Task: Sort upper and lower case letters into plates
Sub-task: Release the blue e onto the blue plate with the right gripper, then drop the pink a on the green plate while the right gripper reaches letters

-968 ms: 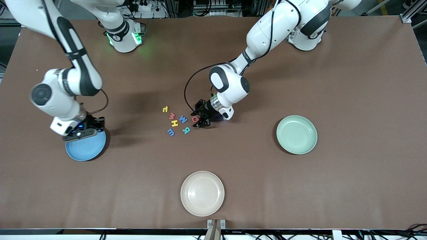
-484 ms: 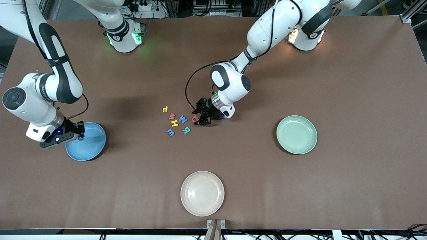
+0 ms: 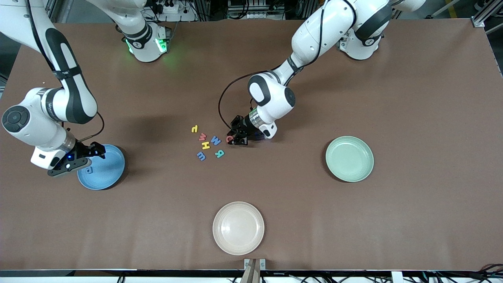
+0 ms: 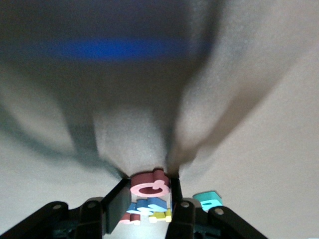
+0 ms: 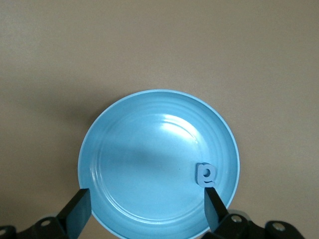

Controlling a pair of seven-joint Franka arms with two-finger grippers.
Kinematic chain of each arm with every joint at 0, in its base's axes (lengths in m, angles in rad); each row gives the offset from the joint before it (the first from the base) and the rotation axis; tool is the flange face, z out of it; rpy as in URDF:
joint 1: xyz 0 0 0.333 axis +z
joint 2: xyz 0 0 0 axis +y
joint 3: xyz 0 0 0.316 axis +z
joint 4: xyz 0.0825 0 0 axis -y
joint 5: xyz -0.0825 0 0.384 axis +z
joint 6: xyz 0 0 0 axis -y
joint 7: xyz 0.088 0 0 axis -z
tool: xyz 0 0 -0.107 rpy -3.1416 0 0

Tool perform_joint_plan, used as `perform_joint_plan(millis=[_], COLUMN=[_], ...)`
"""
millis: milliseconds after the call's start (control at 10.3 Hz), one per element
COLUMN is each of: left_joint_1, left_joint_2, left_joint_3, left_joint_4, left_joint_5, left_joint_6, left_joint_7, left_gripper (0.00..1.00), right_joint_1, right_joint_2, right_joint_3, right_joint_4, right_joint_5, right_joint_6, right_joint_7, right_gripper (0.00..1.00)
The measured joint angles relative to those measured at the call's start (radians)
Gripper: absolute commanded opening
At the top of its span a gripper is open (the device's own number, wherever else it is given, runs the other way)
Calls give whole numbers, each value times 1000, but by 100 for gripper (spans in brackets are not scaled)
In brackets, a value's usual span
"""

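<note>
From my seat, left gripper (image 4: 149, 209) sat clenched on the red letter (image 4: 148, 186) squarely between its fingers, right gripper (image 5: 144, 209) released over the blue plate (image 5: 124, 149).

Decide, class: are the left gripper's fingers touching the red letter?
Touching. The left wrist view shows the left gripper's fingers pressed against both sides of the red letter.

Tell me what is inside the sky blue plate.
One small blue letter lies in the sky blue plate, near its rim. The right gripper covers part of the plate in the front view.
</note>
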Motion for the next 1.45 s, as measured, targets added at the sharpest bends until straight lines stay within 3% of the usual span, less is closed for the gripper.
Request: perform_joint_plan(millis=[484, 968, 1259, 1452], left_joint_1=[57, 145, 178, 223], left_joint_2=[-37, -229, -311, -354], left_joint_3=[17, 110, 224, 334], left_joint_4=[-45, -193, -259, -265], left_joint_5=[28, 103, 319, 572], left_joint_6=[-103, -382, -626, -870], left_joint_7=[2, 5, 5, 48], left_gripper=[0, 0, 0, 0], right_joint_1=[7, 71, 166, 243], right_joint_2=[0, 0, 2, 4], right_joint_3=[5, 9, 11, 13], right_joint_4=[9, 65, 69, 69], right_joint_5=[-1, -1, 0, 0], right_joint_6=[-15, -124, -139, -158], right_joint_7=[0, 121, 331, 516], right_gripper=[100, 100, 100, 100])
